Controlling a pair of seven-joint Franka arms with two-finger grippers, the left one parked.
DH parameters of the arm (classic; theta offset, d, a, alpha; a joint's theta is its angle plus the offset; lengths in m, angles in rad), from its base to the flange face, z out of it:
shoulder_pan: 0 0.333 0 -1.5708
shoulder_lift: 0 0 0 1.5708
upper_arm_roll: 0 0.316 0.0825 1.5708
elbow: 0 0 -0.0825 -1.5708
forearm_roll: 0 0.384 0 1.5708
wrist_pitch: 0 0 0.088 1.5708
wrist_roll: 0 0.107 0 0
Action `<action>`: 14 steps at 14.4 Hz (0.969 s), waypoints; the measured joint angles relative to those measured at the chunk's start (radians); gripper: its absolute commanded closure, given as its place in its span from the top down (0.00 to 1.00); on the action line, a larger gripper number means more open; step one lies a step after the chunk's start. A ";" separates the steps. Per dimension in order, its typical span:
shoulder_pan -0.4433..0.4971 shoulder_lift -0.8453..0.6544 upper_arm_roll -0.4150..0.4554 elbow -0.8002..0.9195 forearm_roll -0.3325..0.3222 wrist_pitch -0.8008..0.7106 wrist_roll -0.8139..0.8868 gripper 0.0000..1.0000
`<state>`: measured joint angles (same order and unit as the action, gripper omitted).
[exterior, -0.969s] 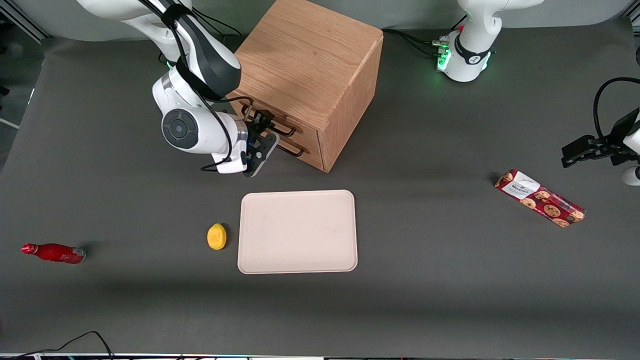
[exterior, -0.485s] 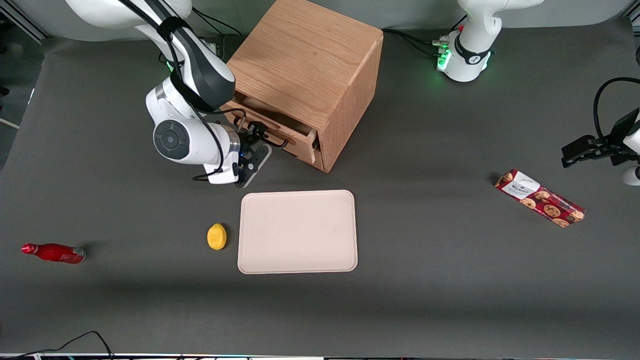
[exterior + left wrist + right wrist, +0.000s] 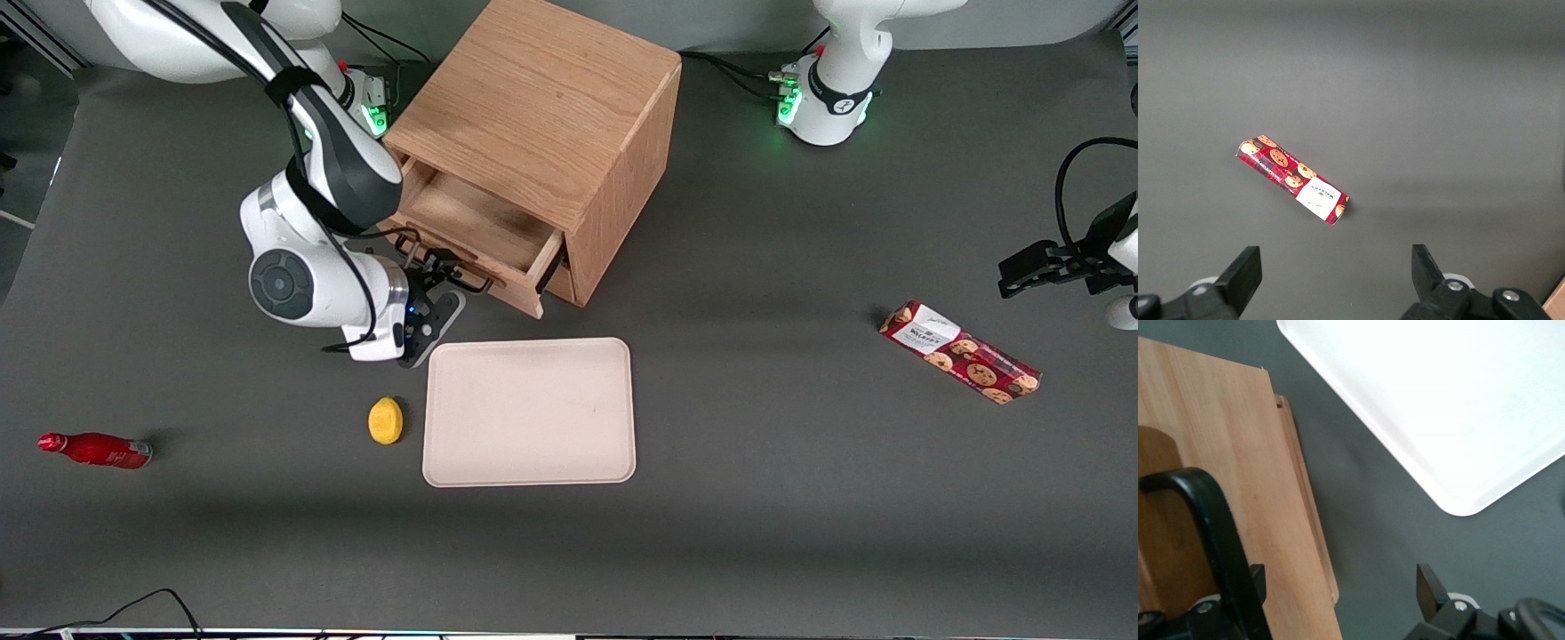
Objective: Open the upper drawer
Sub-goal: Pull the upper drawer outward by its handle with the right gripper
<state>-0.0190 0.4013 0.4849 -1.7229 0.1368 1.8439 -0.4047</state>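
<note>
The upper drawer is standing well pulled out of the wooden cabinet, which is sitting close to the surface's edge farthest from the front camera, about midway along it. The drawer's plain wood tray is lying exposed, and its front panel is reaching out toward the white tray. The pincer is sitting at the drawer's front, right at the thin black bar handle, with the working arm's white wrist just beside it on the working arm's side. In the right wrist view the handle is crossing the left finger, which is hooked behind it, with a wide gap between the two fingers, so the pincer is standing open rather than squeezing the bar; whether a finger is touching the bar cannot be told.

The white tray is lying flat near the middle of the surface, nearer the front camera than the cabinet. A yellow lemon is resting just beside the tray's short edge on the working arm's side. A red bottle is lying on its side close to the surface's edge at the working arm's end. A red cookie packet is lying well apart from these, toward the parked arm's end.
</note>
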 measured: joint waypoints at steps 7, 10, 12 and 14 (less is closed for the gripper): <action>-0.001 0.027 -0.069 0.063 -0.001 -0.002 -0.080 1.00; -0.001 0.044 -0.083 0.097 -0.001 -0.003 -0.094 1.00; -0.001 0.058 -0.089 0.123 -0.001 -0.004 -0.109 1.00; -0.001 0.072 -0.106 0.151 -0.001 -0.016 -0.137 1.00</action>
<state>-0.0196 0.4732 0.3788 -1.5722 0.1356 1.8283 -0.5421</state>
